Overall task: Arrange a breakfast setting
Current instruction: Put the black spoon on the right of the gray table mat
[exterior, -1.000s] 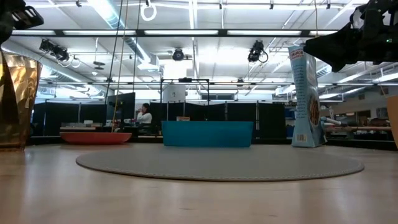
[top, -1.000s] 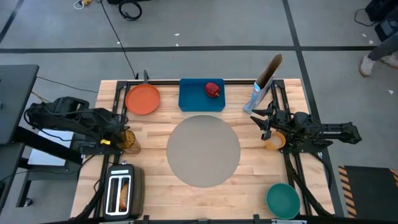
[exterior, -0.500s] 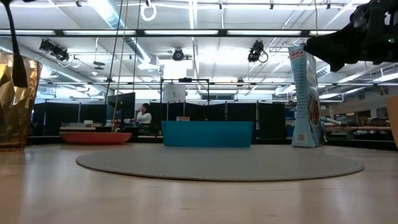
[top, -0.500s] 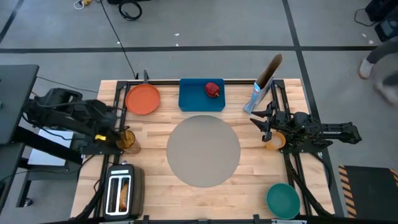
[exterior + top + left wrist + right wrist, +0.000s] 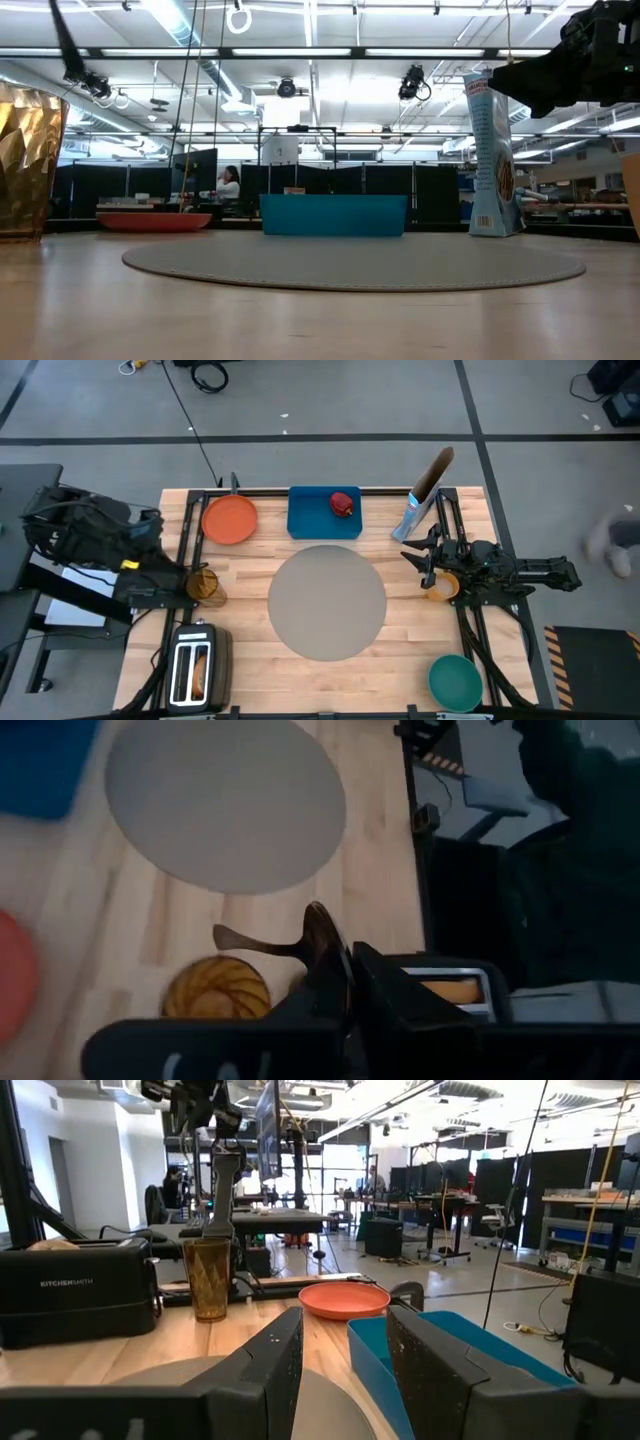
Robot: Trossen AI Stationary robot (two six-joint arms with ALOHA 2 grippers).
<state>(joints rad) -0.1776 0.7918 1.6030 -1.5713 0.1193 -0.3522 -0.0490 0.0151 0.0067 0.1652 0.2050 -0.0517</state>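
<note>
My left gripper [image 5: 350, 970] is shut on the metal spoon [image 5: 318, 932] high over the table's left edge [image 5: 148, 532], above an amber faceted glass [image 5: 205, 582]. The spoon shows as a dark stick in the low view [image 5: 66, 42]. My right gripper [image 5: 420, 556] is open and empty [image 5: 345, 1370] at the right side, just past the small orange-yellow cup [image 5: 440, 587]. The grey mat [image 5: 327, 602] lies at the centre. The orange plate [image 5: 230, 520], the apple [image 5: 342, 503] and the upright cereal bag [image 5: 425, 495] are at the back. The teal bowl [image 5: 455, 680] is at the front right. My left gripper pinches one end of the spoon [image 5: 330, 972] between its two fingers, coming from above. The rest of the spoon sticks out past the fingertips and hangs clear above the glass and the table. Which end the fingers have, I cannot tell.
The apple lies on a blue tray [image 5: 310, 520] at the back centre. A toaster [image 5: 195, 665] with bread in a slot [image 5: 445, 988] stands at the front left. A blurred person [image 5: 612, 545] is beyond the table's right side.
My left gripper has risen and drawn back toward the table's left edge, lifting the spoon up out of the amber glass, which stays in place. A person has moved about beyond the table's right side.
</note>
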